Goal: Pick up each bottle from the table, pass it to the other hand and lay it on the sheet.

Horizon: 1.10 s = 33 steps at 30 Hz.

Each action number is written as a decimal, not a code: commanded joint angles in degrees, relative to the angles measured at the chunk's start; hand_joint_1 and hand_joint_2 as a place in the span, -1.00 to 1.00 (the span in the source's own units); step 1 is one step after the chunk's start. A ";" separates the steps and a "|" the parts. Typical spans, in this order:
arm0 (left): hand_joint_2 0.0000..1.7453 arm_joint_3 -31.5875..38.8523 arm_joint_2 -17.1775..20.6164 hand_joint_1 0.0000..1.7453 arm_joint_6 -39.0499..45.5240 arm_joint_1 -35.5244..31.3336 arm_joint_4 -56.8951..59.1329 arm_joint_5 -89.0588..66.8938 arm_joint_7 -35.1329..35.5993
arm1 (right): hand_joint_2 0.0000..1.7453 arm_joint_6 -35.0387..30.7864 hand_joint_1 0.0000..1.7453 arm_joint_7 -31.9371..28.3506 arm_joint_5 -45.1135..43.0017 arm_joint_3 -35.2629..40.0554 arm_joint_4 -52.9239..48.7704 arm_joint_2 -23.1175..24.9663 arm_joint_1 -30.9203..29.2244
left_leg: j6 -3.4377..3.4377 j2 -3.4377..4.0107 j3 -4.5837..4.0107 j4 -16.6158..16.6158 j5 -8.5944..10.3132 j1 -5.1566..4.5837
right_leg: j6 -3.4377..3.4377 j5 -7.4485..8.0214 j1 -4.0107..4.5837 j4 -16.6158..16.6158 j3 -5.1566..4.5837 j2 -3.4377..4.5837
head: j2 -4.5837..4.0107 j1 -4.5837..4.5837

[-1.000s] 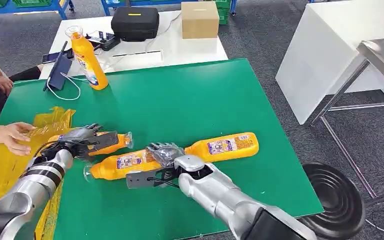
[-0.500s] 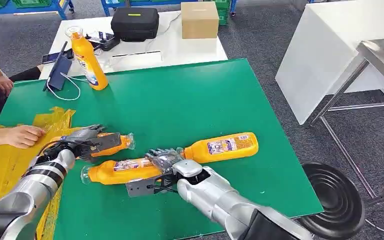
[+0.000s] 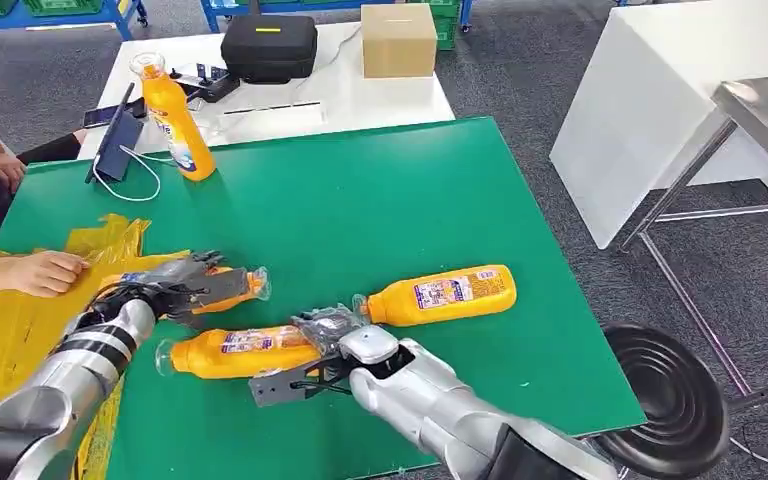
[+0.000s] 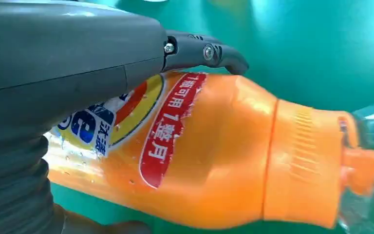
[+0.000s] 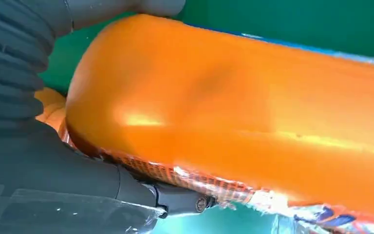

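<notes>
The left robot hand [image 3: 182,283] reaches in from the lower left of the head view, its silver arm angled up toward the centre left, and its open fingers are around the body of an orange bottle [image 3: 228,286] lying on its side at the edge of the yellow sheet [image 3: 5,330]. The left wrist view shows a dark finger [image 4: 209,51] lying over that bottle's label. The right robot hand [image 3: 332,330] comes in from the bottom centre, arm slanting up and left, and grasps the base end of a second orange bottle [image 3: 235,350] lying with its clear cap pointing to the left. In the right wrist view the orange body presses against the palm, with a dark finger [image 5: 185,201] curled beneath it.

There are four orange bottles in all: the two at the robot's hands, a third bottle [image 3: 440,293] lying on its side just right of centre, its cap end close by the right hand's fingers, and a fourth bottle [image 3: 174,118] standing upright at the upper left.

The surface [image 3: 360,200] is covered in green. A person's hand [image 3: 45,272] rests on the sheet at the left edge. A white table [image 3: 360,90] behind carries a black case [image 3: 270,45] and a cardboard box [image 3: 398,38]. Grey carpet and a black stool [image 3: 675,400] lie to the right.
</notes>
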 commanded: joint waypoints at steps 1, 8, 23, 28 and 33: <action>1.00 -5.68 1.17 -1.00 -1.05 2.29 -3.82 2.64 0.11 | 1.00 -1.25 1.00 0.80 -2.38 0.00 4.45 -0.68 1.01 | -0.02 -0.20 -0.03 -0.05 0.06 0.05 | 0.01 0.06 0.04 -0.10 0.03 0.00 | 0.00 0.00; 1.00 -6.49 1.09 -1.00 -0.77 2.14 -3.46 3.51 0.27 | 1.00 -1.95 1.00 0.98 -3.06 -0.56 4.35 -0.68 0.87 | -0.02 -0.27 -0.05 -0.06 0.06 0.08 | 0.02 0.06 0.07 -0.14 0.05 0.01 | 0.00 0.00; 1.00 -7.01 1.46 -1.00 0.07 2.94 -4.05 5.62 0.32 | 1.00 -3.35 1.00 1.10 -4.27 -2.08 4.59 -0.68 0.32 | -0.02 -0.24 -0.05 -0.04 0.06 0.07 | 0.01 0.06 0.06 -0.11 0.04 0.00 | 0.00 0.02; 1.00 -6.33 1.25 -1.00 0.33 3.11 -4.38 6.70 -0.16 | 1.00 -3.55 1.00 1.11 -4.38 -2.29 4.64 -0.68 0.28 | -0.02 -0.25 -0.06 -0.04 0.07 0.06 | 0.01 0.06 0.05 -0.10 0.03 0.01 | 0.00 0.00; 1.00 1.76 -1.98 -1.00 9.39 6.38 -12.30 16.36 -2.34 | 1.00 -4.65 1.00 0.77 -3.99 -4.17 5.25 -0.69 0.39 | -0.01 -0.24 -0.04 -0.03 0.05 0.03 | 0.02 0.04 0.03 -0.08 0.05 -0.04 | 0.00 0.00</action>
